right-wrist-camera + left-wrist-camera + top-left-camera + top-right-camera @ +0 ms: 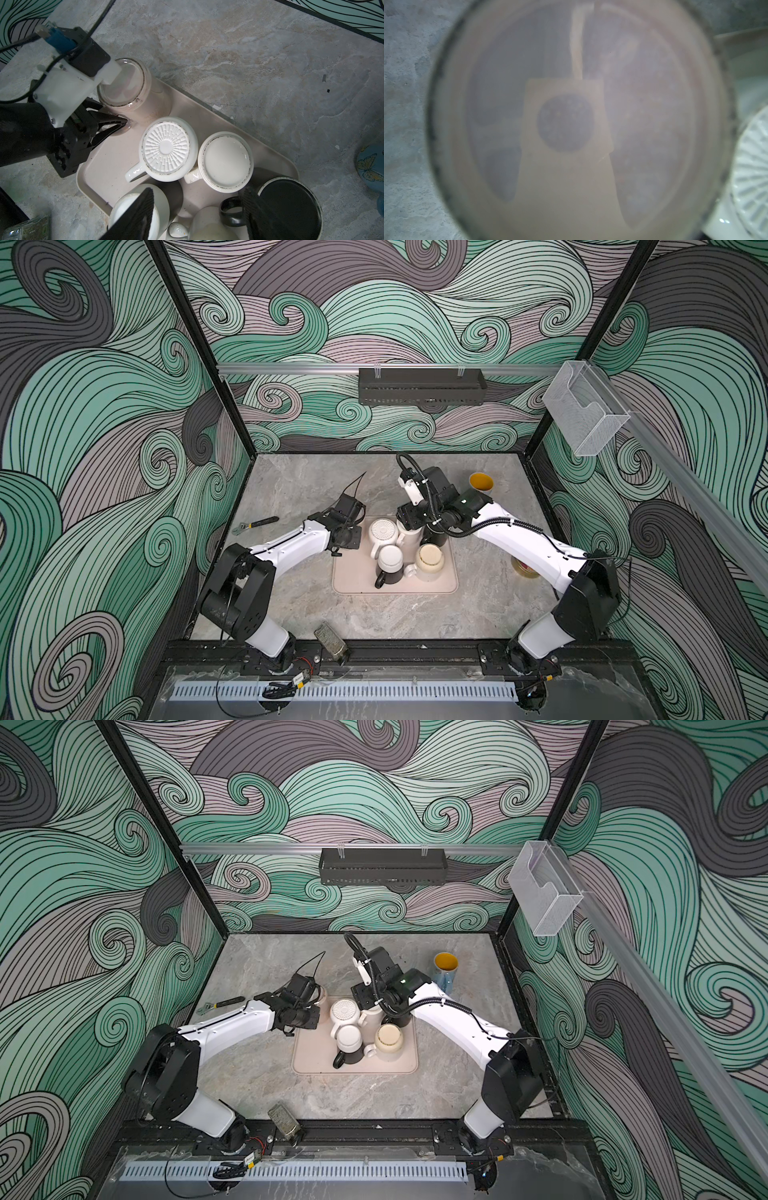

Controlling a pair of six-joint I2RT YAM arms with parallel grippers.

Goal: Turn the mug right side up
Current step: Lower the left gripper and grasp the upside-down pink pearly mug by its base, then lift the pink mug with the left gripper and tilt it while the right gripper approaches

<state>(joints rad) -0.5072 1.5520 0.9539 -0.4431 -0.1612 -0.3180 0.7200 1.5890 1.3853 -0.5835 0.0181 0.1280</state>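
Bench: grey marble top (316, 489), swirl-print walls round it.
Tray (415, 587): beige, mid-bench, packed w/ mugs set base-up.
Pink mug (124, 83): upside down at the tray's 10 o'clock corner. Its base fills my L wrist cam, all blur.
L claw (124, 124): mine, low beside the pink mug, tips pinched tight on its handle.
R claw (197, 189): also mine, spread wide w/ nothing in it, hanging over the tray's 12–1 o'clock side, above the white mug (225, 161) & black mug (288, 207).
Ribbed mug (167, 148): between pink mug & white mug.
Blue cup (481, 482): upright, off the tray at 1 o'clock, yellow inside.
Wrench (255, 524): on the bench, 9 o'clock of the tray.
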